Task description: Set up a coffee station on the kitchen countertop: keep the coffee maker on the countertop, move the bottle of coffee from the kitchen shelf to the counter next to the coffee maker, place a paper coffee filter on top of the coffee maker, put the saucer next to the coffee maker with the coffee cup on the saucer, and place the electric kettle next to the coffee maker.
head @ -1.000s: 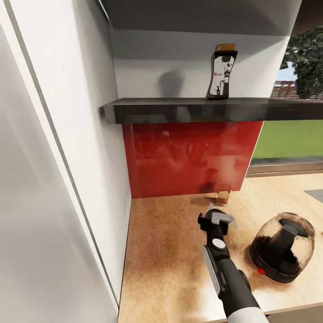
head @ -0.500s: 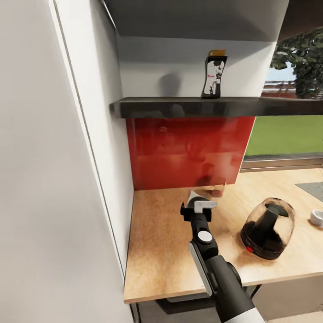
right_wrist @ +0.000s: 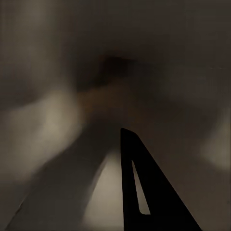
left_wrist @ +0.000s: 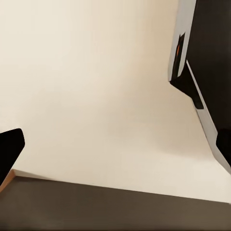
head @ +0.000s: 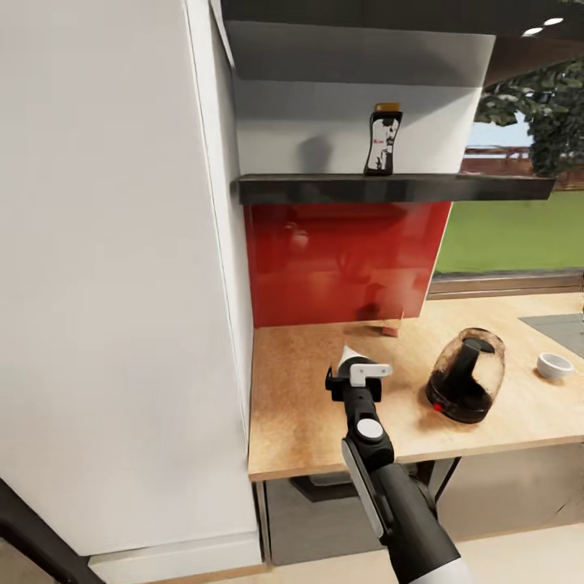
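The small dark bottle of coffee with a yellowish-brown cap [head: 383, 140] is seen upright on the dark kitchen shelf [head: 389, 188], well above the right gripper [head: 354, 369], held over the light wood-tone countertop [head: 300, 405] beside the smoky electric kettle [head: 465, 377]; whether its jaws are spread cannot be told

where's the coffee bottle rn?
Head view: the small dark bottle with a yellowish-brown cap stands upright on the dark wall shelf, above the red backsplash, up and left of the smoky kettle.
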Controlling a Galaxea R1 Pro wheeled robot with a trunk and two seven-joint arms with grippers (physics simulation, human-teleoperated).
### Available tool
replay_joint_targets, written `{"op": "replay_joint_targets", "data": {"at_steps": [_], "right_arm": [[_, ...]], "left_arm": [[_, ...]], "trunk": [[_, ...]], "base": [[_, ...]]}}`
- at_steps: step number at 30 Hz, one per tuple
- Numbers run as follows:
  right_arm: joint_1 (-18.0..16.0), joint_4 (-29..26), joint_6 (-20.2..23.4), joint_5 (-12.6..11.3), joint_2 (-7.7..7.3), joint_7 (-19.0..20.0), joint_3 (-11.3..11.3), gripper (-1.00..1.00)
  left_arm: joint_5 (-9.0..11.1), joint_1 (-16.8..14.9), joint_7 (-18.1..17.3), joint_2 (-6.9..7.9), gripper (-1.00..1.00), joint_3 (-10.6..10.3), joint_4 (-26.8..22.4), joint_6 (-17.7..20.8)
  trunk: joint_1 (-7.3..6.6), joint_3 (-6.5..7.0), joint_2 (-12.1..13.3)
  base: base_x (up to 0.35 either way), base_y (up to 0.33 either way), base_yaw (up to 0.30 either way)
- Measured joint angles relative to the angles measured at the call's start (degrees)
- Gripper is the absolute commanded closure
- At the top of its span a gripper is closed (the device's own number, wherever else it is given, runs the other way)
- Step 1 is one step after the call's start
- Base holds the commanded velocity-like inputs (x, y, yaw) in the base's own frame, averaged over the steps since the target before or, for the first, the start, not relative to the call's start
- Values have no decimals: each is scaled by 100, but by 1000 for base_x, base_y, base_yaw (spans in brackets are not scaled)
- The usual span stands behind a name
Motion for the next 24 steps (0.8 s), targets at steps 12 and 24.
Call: {"op": "replay_joint_targets", "data": {"at_steps": [12,24], "right_arm": [[54,1,-9,5,0,1,301,100],[139,12,-9,12,-11,1,360,100]], "left_arm": [[7,-1,1,4,-100,7,-8,0],[-12,-63,-2,-14,-100,-3,-930,-112]], "trunk": [[0,0,0],[-4,0,0]], "base": [[-335,134,0],[-68,36,0]]}}
